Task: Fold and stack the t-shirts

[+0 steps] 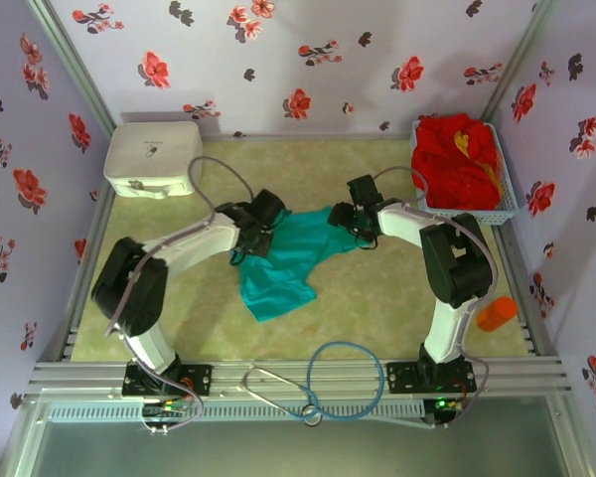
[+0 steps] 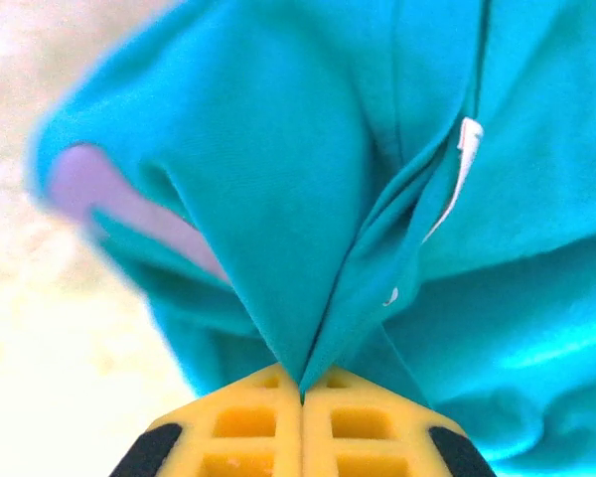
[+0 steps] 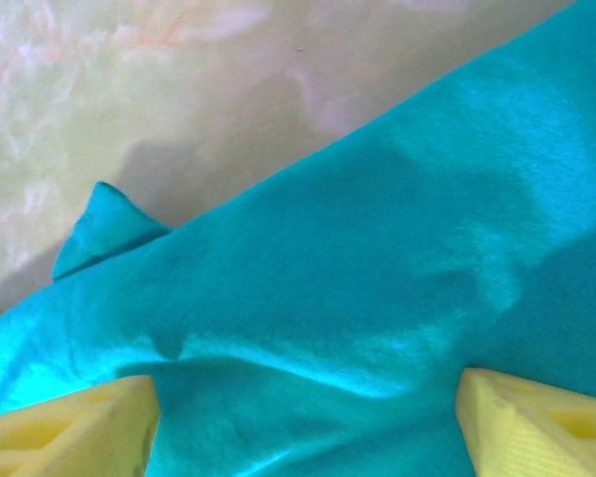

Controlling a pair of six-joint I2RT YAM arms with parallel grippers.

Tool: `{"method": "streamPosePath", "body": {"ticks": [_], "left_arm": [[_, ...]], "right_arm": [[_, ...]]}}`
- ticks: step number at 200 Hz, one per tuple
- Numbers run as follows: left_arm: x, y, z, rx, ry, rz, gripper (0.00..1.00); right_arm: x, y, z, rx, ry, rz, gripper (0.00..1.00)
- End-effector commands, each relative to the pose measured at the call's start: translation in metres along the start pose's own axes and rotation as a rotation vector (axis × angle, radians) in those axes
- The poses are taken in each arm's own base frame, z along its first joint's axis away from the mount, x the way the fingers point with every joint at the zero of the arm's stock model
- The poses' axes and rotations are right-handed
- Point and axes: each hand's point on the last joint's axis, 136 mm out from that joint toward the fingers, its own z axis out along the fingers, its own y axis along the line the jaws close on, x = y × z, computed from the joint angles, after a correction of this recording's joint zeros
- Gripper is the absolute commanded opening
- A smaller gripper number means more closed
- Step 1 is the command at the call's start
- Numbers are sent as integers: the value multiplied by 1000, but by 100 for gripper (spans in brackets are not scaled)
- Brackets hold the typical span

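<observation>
A teal-green t-shirt (image 1: 283,268) lies crumpled in the middle of the table. My left gripper (image 1: 261,238) is at its left upper edge, shut on a pinched fold of the teal cloth (image 2: 278,179); the yellow fingers (image 2: 268,417) meet with the fabric rising out of them (image 2: 301,383). A small white tag (image 2: 467,134) shows on the shirt. My right gripper (image 1: 350,224) is over the shirt's upper right part, open, its two yellow fingers set wide apart above the teal cloth (image 3: 377,248) with a ridge of fabric between them (image 3: 303,393). Red t-shirts (image 1: 457,149) are heaped in a basket.
The blue mesh basket (image 1: 507,204) stands at the back right corner. A white rounded plastic box (image 1: 152,157) sits at the back left. An orange object (image 1: 497,314) lies on the table near its right edge. A blue cable loop (image 1: 346,378) hangs over the front rail.
</observation>
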Motion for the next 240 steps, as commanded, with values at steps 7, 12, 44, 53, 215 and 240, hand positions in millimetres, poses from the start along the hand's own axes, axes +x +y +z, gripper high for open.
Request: {"method": "streamPosePath", "body": {"ticks": [7,12,44,53,215,240], "left_arm": [[-12,27,-39,127,-100,-160,0],[-12,32,-41,147,-111,-188,0],[7,65,-39,239,-132,-363,0],[15,75,-36,234,-119,-403,0],[123,80,-27,272,129,-728,57],[140,62,-25,301,158,-745,57]], "right_arm": [[8,-22,1,61,22,40,79],[7,-22,0,62,17,42,79],[6,-31,-3,84,-5,63,78],[7,-33,-5,87,-7,69,78],[-27,-47,-27,28,-68,47,62],[-33,-43,-18,20,-52,44,60]]}}
